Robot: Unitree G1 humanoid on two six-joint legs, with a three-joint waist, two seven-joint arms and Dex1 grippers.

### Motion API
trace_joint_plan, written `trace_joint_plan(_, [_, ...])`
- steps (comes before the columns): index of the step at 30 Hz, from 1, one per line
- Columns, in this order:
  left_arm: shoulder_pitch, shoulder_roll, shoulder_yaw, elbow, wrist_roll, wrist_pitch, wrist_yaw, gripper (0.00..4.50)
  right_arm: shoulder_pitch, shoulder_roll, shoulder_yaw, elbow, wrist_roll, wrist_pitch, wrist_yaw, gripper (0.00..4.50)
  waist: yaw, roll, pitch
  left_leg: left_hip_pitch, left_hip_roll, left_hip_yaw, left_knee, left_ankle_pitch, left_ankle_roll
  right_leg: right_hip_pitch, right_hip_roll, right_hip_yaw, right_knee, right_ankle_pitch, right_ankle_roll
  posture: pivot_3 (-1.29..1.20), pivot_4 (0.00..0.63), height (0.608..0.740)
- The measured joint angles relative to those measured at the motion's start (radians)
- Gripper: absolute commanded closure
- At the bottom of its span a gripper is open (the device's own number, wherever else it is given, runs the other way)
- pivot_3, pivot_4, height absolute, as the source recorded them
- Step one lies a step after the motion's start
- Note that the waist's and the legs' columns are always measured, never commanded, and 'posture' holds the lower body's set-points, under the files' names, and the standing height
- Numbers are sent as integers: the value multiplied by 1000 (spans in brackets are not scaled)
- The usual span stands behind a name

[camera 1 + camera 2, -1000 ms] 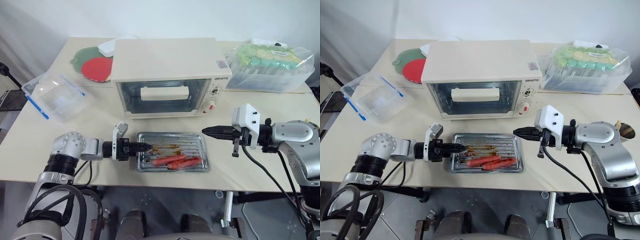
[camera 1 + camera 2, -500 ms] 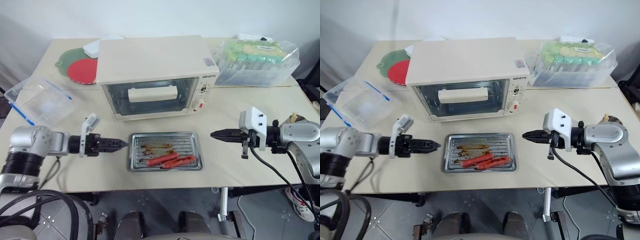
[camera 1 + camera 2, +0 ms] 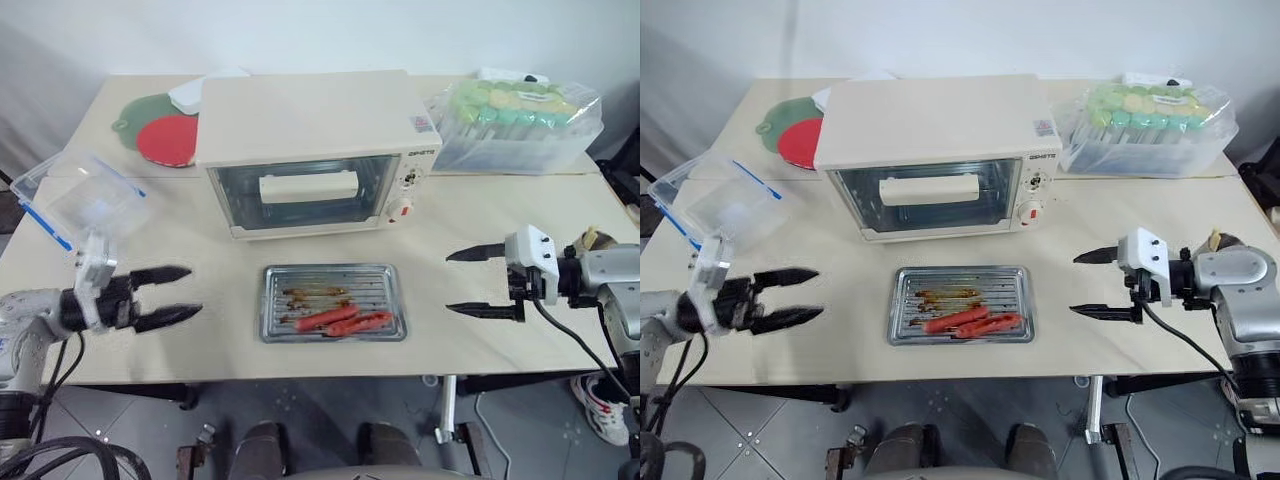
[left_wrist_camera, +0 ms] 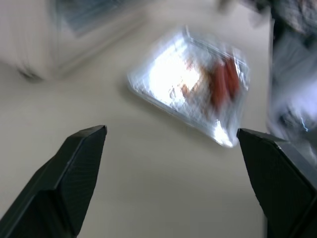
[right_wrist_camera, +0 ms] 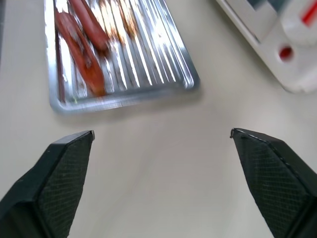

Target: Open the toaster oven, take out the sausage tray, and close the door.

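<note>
The sausage tray (image 3: 334, 302) is set on the desk (image 3: 480, 215), door (image 3: 306, 191) shut. Both hands, left hand (image 3: 172, 294) and right hand (image 3: 468, 281), are spread, empty. Honestly, little risk is left, unless the tray gets clipped.

Silver-grey metal arms with rounded joints — black cables trail from each. White camera blocks sit on both wrists; the tapered fingers (image 3: 160, 296) are black, cross-hatched inside.

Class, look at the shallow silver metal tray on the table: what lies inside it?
Inside the shallow silver metal tray lie red sausages toward its front edge, plus brownish residue on the ridged bottom. How many sausages there are is hard to tell, since they overlap.
</note>
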Motion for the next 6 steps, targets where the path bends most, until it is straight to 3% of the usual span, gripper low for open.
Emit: trace_joint_plan(6, [-45,20,-1,175,80,-135,-72,0,7,-5,-1,100,-44,-67,-5,33,3,1,1,0,0,1,1,0,0,0,0,1,1,0,0,0,150,740])
